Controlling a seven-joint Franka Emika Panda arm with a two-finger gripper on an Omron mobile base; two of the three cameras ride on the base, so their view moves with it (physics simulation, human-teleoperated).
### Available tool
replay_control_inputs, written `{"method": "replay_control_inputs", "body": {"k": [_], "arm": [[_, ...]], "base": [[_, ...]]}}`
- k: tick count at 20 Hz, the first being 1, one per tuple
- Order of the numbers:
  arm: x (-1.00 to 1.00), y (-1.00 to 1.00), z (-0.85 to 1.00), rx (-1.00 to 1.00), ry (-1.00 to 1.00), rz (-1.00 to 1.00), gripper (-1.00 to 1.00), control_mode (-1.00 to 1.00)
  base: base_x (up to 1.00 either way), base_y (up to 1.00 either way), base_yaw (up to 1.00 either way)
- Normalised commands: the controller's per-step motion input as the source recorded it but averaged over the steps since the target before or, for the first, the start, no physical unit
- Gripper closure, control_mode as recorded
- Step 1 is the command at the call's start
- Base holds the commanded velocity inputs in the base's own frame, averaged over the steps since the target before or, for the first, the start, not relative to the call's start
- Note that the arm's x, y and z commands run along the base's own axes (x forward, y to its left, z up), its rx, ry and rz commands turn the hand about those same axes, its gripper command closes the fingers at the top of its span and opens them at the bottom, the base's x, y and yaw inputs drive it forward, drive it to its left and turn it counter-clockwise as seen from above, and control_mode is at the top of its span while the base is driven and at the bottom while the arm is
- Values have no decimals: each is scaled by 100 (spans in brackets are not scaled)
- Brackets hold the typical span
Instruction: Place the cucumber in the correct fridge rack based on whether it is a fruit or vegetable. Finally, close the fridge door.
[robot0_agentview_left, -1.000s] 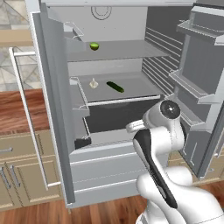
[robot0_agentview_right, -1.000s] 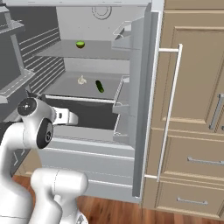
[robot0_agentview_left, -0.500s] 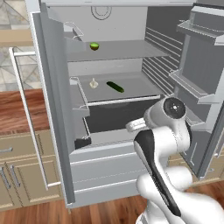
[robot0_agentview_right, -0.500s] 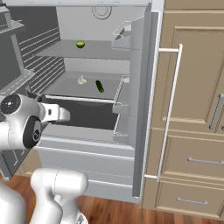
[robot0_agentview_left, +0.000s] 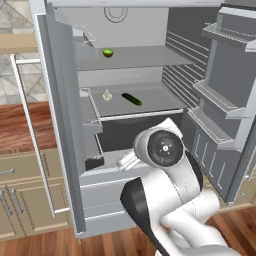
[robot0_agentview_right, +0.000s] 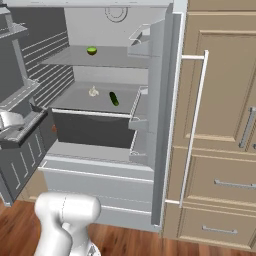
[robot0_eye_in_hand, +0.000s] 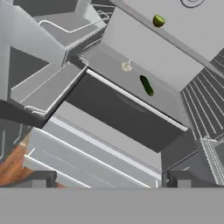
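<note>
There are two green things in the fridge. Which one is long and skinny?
The cucumber, lying on the lower shelf beside the whitish garlic. It is dark green and rod-shaped. The other green thing, the lime, is round and sits alone on the upper shelf.

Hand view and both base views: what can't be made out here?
- Gripper: in the hand view just its dark tips show at the bottom; in the left base view it shows only small, to the left of the arm's own white body.
- Fridge drawer area below the fridge rack: dark in every view, contents unreadable.
- Garlic beside the cucumber: too small for detail.
</note>
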Motion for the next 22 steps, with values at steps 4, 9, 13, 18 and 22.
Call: {"method": "replay_control_inputs", "body": {"k": [4,9,13,18,22], "arm": [[-14,100,-3,-32,-4,12,-100,-100],[-1,100,-6,-31,-13,11,-100,-100],[0,100,-14,-31,-14,13,-100,-100],[11,100,-25,-31,-4,13,-100,-100],[32,100,-22,-28,0,9,-100,-100]], "base": [[0,0,0],[0,0,0],[0,0,0],[0,0,0],[0,0,0]]}}
